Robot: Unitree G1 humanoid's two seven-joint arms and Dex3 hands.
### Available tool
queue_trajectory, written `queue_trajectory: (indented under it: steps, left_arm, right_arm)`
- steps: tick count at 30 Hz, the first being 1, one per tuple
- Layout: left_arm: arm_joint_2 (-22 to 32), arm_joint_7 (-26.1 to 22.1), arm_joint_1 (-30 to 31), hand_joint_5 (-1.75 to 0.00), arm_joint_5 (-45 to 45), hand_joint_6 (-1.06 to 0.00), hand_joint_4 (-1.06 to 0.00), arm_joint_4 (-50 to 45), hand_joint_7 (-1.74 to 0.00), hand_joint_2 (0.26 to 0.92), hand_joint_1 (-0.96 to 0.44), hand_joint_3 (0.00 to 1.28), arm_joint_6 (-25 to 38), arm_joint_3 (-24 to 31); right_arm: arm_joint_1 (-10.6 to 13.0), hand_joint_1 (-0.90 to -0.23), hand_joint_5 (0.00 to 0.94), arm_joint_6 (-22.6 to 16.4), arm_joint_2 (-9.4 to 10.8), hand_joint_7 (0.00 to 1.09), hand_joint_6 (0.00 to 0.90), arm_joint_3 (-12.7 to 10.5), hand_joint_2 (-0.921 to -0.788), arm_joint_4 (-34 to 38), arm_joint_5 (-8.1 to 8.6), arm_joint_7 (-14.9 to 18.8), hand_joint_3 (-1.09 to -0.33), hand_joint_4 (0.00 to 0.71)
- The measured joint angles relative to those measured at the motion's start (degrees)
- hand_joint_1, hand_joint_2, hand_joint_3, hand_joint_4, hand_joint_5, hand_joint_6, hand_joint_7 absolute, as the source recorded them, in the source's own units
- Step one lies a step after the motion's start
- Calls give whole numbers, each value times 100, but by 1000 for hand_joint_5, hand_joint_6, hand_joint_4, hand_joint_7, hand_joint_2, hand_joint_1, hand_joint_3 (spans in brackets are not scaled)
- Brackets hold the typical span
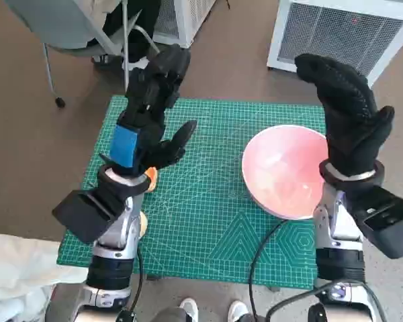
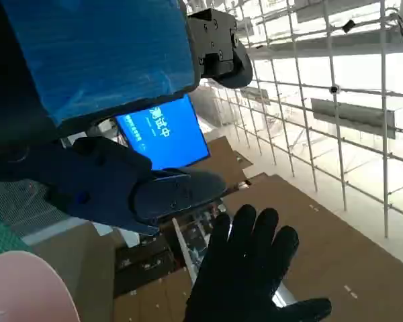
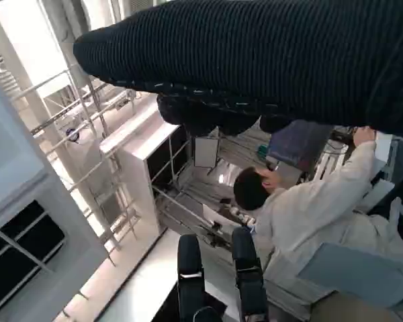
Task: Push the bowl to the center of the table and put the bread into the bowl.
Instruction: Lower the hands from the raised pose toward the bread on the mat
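Observation:
A pink bowl [image 1: 285, 171] stands on the right part of the green mat [image 1: 208, 221], near its right edge. Its rim [image 2: 27, 288] also shows in the left wrist view. The bread is mostly hidden under my left forearm; only orange bits [image 1: 150, 176] show beside the wrist at the mat's left side. My left hand [image 1: 151, 100] is raised above the mat's far left, fingers apart and holding nothing. Above the bowl's right edge, my gloved right hand [image 1: 346, 114] is lifted upright with fingers spread and empty, and the left wrist view shows this right hand [image 2: 248, 268] too.
A chair [image 1: 87, 33] stands beyond the table's far left corner, and a white slatted unit [image 1: 342, 33] beyond the far right. White cloth [image 1: 13, 275] lies at lower left. Feet [image 1: 211, 310] show at the table's near edge. A person in white [image 3: 309, 215] sits nearby.

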Motion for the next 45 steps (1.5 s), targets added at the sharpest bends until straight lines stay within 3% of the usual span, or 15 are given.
queue_trajectory:
  steps: [45]
  left_arm:
    - [-3,26,2,-7,5,1,-199,0,-583,921,-380,478,8,2]
  right_arm:
    - [51,-607,0,-11,-72,198,303,-12,-921,1,-3,0,-726,363]
